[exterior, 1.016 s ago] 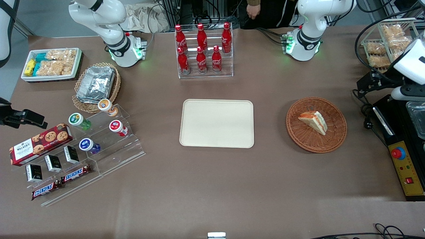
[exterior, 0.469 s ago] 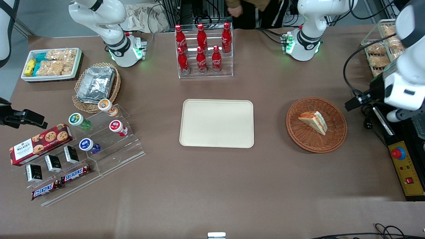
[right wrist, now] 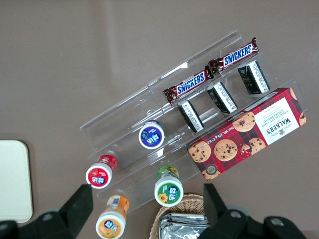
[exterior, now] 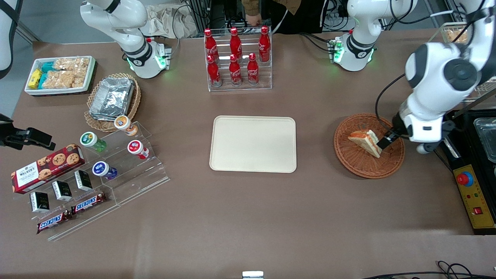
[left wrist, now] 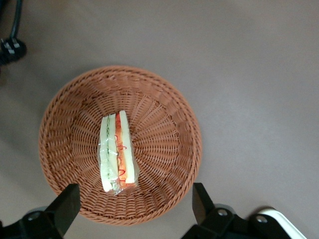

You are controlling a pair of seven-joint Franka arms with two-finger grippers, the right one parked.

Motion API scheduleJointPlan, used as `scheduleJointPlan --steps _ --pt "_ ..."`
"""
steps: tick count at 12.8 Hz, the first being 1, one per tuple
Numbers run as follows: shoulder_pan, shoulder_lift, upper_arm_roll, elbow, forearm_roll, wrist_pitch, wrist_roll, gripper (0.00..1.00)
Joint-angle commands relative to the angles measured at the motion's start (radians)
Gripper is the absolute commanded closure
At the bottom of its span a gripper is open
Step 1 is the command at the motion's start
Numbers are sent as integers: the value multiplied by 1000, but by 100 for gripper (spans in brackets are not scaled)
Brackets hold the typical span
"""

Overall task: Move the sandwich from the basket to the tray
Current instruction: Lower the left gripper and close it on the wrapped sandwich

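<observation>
- Jaws standing wide apart, gripping nothing — the gripper (left wrist: 132, 209) is hovering above the basket (exterior: 391, 162), having just come down from higher up.
- Sandwich (left wrist: 118, 152) is lying in the basket; tray (exterior: 253, 143) is waiting — pickup looks next.

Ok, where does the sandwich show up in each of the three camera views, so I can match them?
Front view: the sandwich lies in the basket, toward the working arm's end of the table from the tray; the gripper is beside it.
Left wrist view: the sandwich lies in the basket, fingers open.
Right wrist view: not in it.
Shared landmark: the basket.
</observation>
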Motion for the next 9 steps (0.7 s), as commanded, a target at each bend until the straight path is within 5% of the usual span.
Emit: scheduleJointPlan --steps 1,9 --pt "1 -7 3 -82 15 85 -91 0" --pt "12 84 11 -344 13 521 -152 0"
